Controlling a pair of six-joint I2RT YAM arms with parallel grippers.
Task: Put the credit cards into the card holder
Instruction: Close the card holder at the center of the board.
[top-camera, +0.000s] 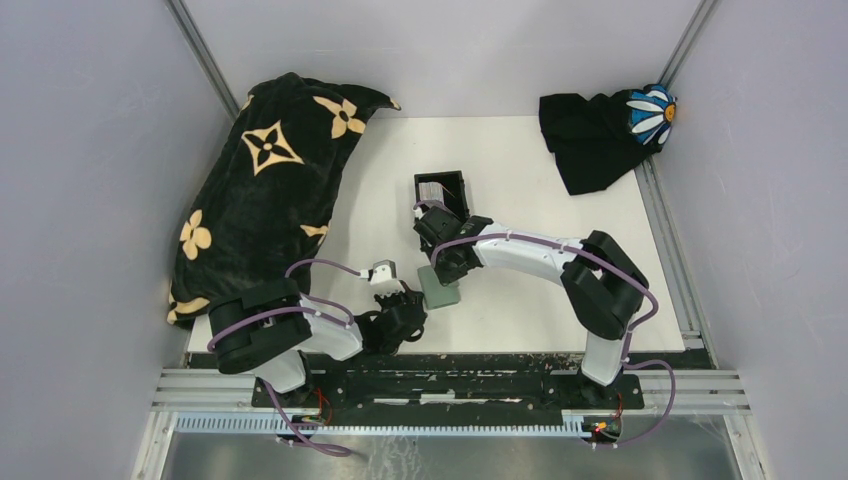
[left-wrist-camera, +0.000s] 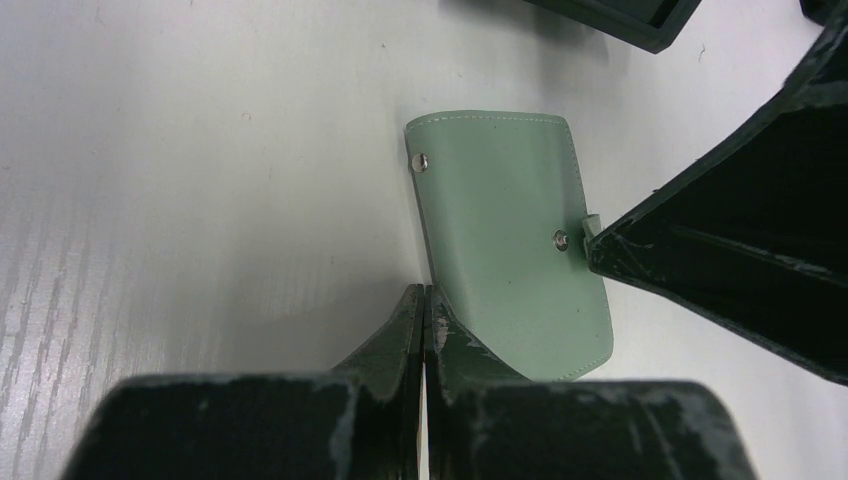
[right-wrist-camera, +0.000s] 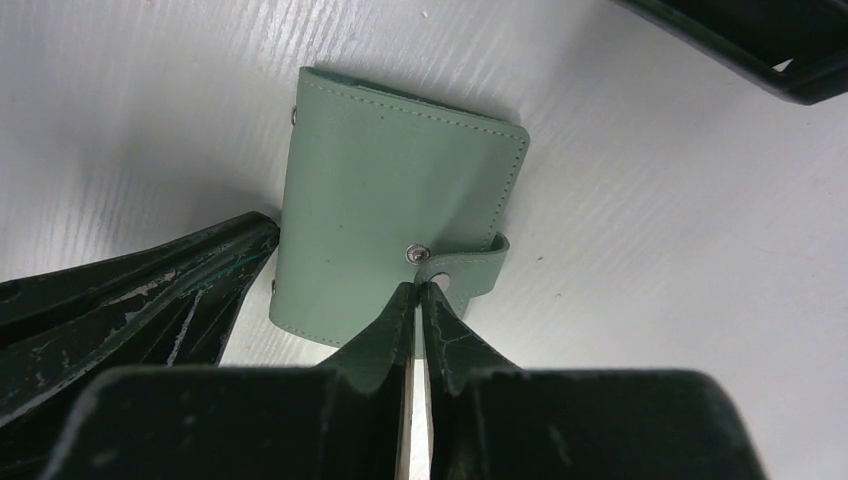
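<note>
Unfastening the green card holder on the table appears to be the step in hand: right claw clenched at its snap tab, grip uncertain; left claw clenched empty against its edge. Next move calls for lifting the tab; credit cards sit in the black box

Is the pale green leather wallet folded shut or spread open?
Folded shut: the green leather wallet lies flat, strap tab wrapped round its edge.

From the middle of the table, the flowered blanket fills nine to eleven o'clock. The daisy cloth blocks the one o'clock corner. The black box stands toward twelve. At six, the left gripper and right gripper crowd the green wallet. There's passing room at three.
</note>
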